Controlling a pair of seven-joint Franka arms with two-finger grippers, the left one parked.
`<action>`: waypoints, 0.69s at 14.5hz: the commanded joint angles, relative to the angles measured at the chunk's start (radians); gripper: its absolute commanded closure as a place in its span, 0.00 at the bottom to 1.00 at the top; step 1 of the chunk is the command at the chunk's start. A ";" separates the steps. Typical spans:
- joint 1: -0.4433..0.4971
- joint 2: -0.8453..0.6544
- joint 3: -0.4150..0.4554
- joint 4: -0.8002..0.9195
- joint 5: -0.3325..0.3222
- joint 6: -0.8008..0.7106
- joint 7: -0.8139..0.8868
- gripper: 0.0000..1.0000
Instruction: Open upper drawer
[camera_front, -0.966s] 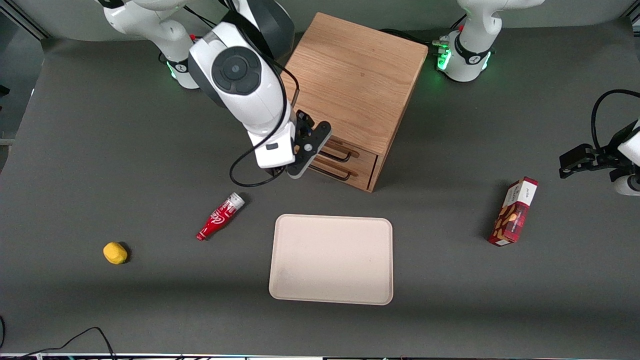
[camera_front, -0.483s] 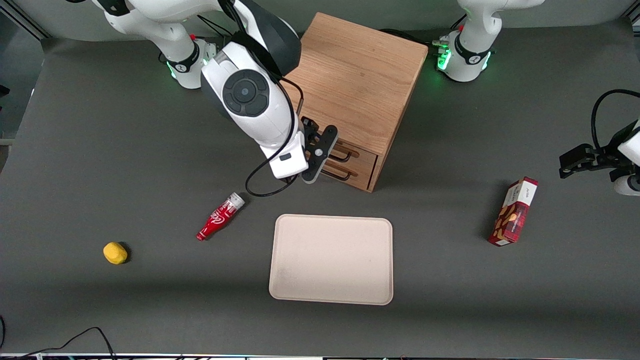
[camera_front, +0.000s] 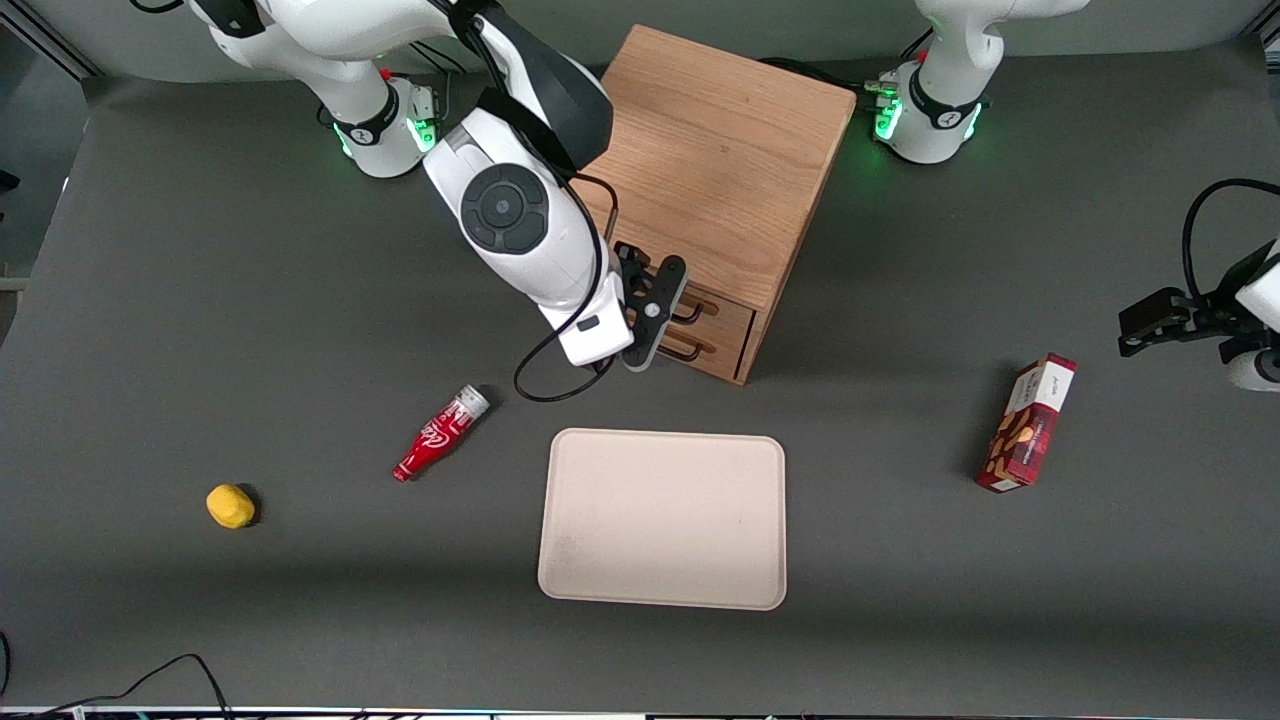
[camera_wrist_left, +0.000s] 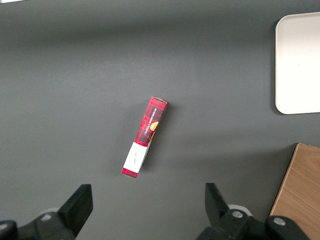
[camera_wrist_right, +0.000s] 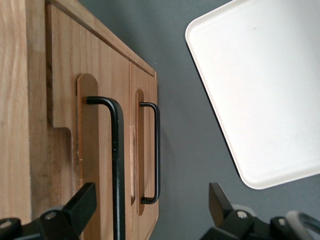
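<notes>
The cabinet (camera_front: 715, 160) is light oak wood with a clear grain and a matt finish. The upper drawer (camera_wrist_right: 82, 115) has the same wood front, and its handle (camera_wrist_right: 116, 165) looks like thin black metal wire, a little shiny. The claw (camera_wrist_right: 150, 212), in front of the drawers, has black fingers (camera_wrist_right: 82, 202) of matt plastic. The bench (camera_front: 200, 300) is dark grey and matt. The tray (camera_front: 663, 518) is cream, smooth and matt. The bottle (camera_front: 440, 433) is glossy red, and the box (camera_front: 1028, 423) is printed cardboard.
</notes>
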 joint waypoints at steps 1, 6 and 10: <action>-0.019 -0.005 0.008 -0.048 0.037 0.042 -0.112 0.00; -0.039 -0.006 0.023 -0.093 0.075 0.088 -0.196 0.00; -0.050 -0.003 0.023 -0.113 0.072 0.114 -0.235 0.00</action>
